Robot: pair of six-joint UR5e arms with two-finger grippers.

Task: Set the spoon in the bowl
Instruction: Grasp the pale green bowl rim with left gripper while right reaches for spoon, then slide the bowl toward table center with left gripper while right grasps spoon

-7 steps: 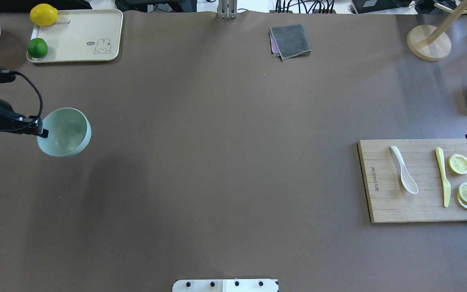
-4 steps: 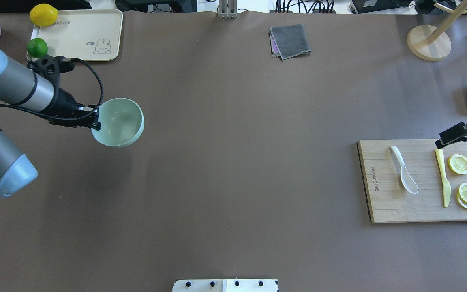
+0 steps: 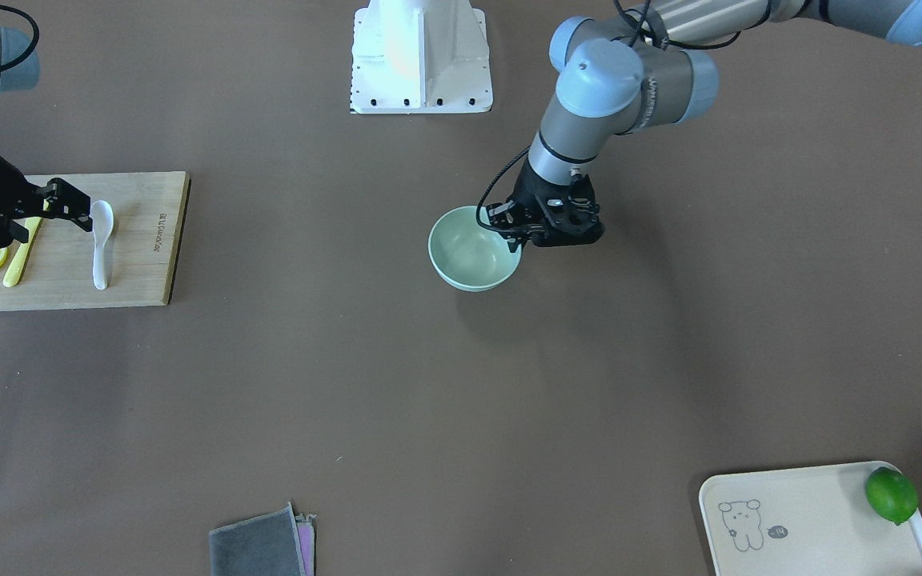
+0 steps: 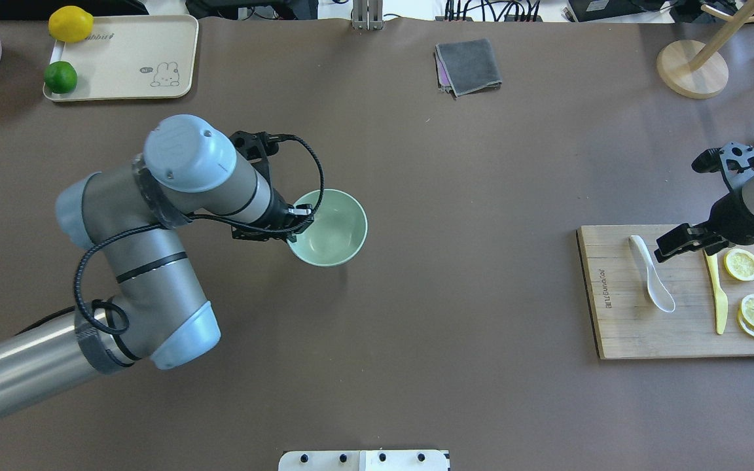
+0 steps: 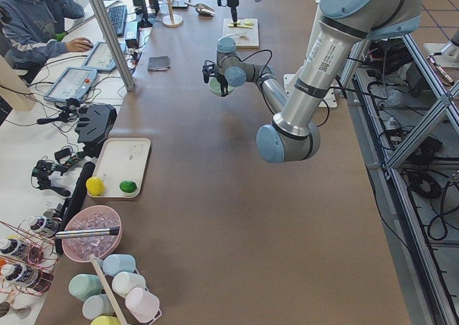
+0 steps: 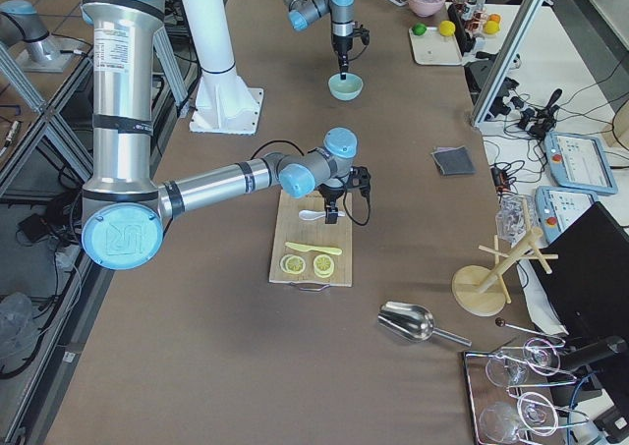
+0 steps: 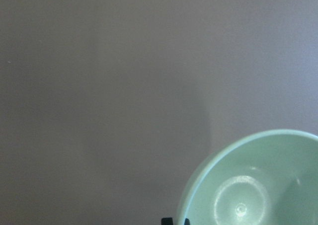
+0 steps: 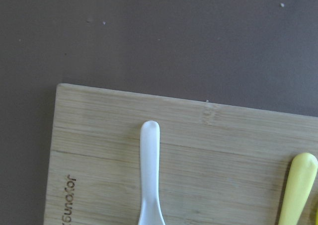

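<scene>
Grip is best taken across the handle of the soup spoon, lying on the bamboo cutting board; the right gripper near it is spread wide. The mint bowl, well apart from the board, is pinched at its rim by the left gripper.

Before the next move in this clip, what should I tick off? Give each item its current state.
1. Left gripper clamped on the bowl rim: ok.
2. Bowl empty, room for the spoon: ok.
3. Bowl set down on the table: cannot tell; its shadow falls to one side.
4. Spoon lying free on the board, apart from the knife: ok.
5. Right gripper holding the spoon: not ok; it hangs beside the handle.
6. Right gripper open for the grasp: ok.
</scene>
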